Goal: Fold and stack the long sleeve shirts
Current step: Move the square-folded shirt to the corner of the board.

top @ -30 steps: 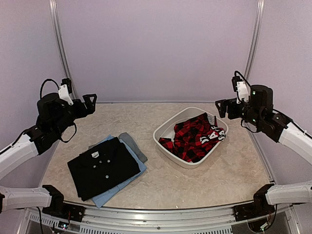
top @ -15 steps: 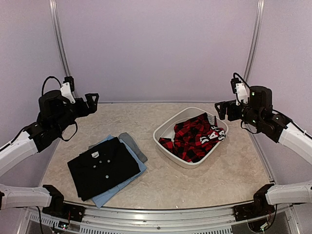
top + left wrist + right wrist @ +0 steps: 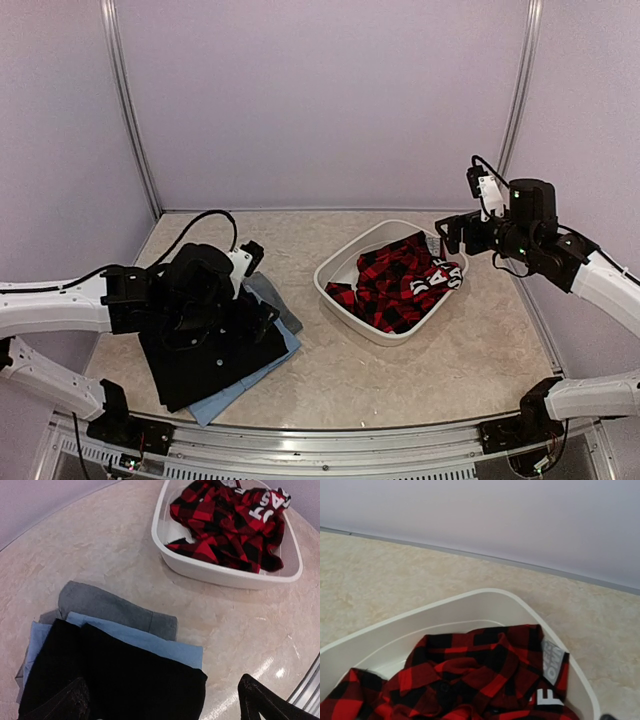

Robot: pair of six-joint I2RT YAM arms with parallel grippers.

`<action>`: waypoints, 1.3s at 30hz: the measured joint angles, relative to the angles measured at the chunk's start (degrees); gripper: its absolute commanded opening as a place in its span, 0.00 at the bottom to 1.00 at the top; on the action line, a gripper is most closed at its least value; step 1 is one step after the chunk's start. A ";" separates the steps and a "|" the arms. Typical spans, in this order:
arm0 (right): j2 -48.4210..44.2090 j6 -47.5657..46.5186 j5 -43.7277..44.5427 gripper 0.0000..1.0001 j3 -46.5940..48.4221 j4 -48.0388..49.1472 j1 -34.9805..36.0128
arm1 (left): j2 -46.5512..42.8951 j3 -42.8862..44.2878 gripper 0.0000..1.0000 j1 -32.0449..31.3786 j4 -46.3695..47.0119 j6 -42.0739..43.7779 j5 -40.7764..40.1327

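Left pincer (image 3: 162, 690) swung down over black shirt (image 3: 205, 370).

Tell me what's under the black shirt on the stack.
A light blue shirt lies directly under the black shirt, with a grey shirt below that. Only their edges show; anything else beneath is covered.

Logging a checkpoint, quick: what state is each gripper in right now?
Left gripper: open, holding nothing, above the black shirt.
Right gripper: open, holding nothing, by the white basin.
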 measured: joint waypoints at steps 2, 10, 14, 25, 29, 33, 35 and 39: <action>0.20 0.07 -0.68 1.00 -0.02 0.00 0.00 | 3.56 0.61 0.99 -4.70 -3.98 -2.84 0.09; 1.86 0.61 -3.48 1.00 -0.07 0.04 0.00 | 26.53 8.13 0.99 -14.49 -15.80 -8.22 -2.36; 2.45 0.72 -4.85 0.99 -0.09 0.02 0.00 | 32.06 8.74 0.96 -14.08 -20.46 -8.33 -5.29; 2.56 1.60 -7.72 0.99 -1.57 1.33 0.00 | 37.83 14.62 0.83 -6.43 -27.15 0.37 -10.99; 3.21 1.66 -8.46 1.00 -1.68 2.19 0.00 | 39.23 15.34 0.82 -1.90 -26.01 8.96 -14.29; 4.15 1.60 -8.41 1.00 -1.68 2.23 0.00 | 38.40 12.79 0.82 1.42 -23.10 17.90 -17.25; 4.52 1.55 -8.37 0.99 -1.68 2.23 0.00 | 36.85 10.38 0.83 3.96 -20.59 22.40 -18.14; 5.68 1.57 -8.50 0.99 -1.68 3.02 0.00 | 35.93 9.38 0.82 10.01 -18.67 26.36 -18.49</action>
